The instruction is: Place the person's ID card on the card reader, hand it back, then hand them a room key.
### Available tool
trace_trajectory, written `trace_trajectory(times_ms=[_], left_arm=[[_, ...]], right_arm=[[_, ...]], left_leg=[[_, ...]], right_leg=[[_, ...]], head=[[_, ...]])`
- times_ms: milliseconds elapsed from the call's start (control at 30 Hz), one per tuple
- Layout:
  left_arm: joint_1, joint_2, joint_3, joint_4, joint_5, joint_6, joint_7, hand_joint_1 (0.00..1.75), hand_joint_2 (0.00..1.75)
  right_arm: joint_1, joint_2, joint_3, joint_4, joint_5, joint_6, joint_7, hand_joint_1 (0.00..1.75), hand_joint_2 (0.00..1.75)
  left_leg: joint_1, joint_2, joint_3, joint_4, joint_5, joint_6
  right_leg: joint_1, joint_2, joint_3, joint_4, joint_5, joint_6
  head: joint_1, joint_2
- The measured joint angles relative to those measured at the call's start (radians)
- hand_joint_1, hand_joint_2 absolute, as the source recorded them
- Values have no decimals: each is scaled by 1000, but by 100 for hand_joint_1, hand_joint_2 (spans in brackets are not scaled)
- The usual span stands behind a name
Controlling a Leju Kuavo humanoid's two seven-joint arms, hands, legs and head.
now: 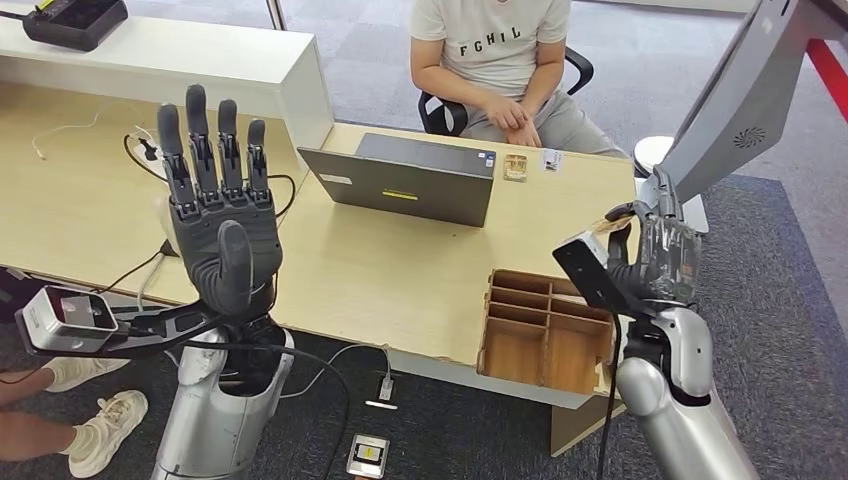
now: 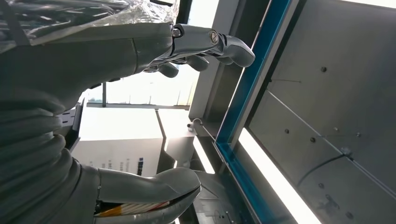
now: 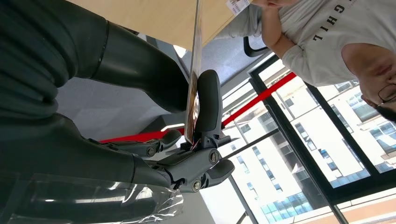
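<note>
My right hand (image 1: 662,252) hangs over the desk's right end, above a wooden compartment box (image 1: 545,332). It pinches a thin card (image 3: 192,100) edge-on between thumb and finger; the card's tan edge (image 1: 611,225) peeks out beside the hand. I cannot tell which card it is. My left hand (image 1: 220,205) is raised upright over the left part of the desk, fingers spread (image 2: 205,44), holding nothing. A person in a light T-shirt (image 1: 495,50) sits across the desk with hands in their lap. Two small cards (image 1: 516,167) lie on the desk before them.
A grey laptop (image 1: 410,180) stands mid-desk, its lid towards me. A black device (image 1: 75,20) sits on the white counter at the far left. Cables trail over the desk's front edge to a small device (image 1: 367,455) on the floor. Someone's shoes (image 1: 100,430) are at lower left.
</note>
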Motion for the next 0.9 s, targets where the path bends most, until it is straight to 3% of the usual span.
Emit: trace_trajectory(times_ms=[533, 900], left_arm=[[-17, -19, -4, 42, 23, -57, 0, 0, 175], [-27, -23, -3, 78, 42, -95, 0, 0, 175]], right_arm=[[-280, 32, 86, 287, 112, 90, 57, 175, 175], [-363, 32, 118, 414, 117, 89, 69, 175, 175]], left_leg=[[0, -1, 0, 0, 0, 0], [0, -1, 0, 0, 0, 0]], right_leg=[[0, 0, 0, 0, 0, 0], [0, 0, 0, 0, 0, 0]], head=[[0, 0], [0, 0]])
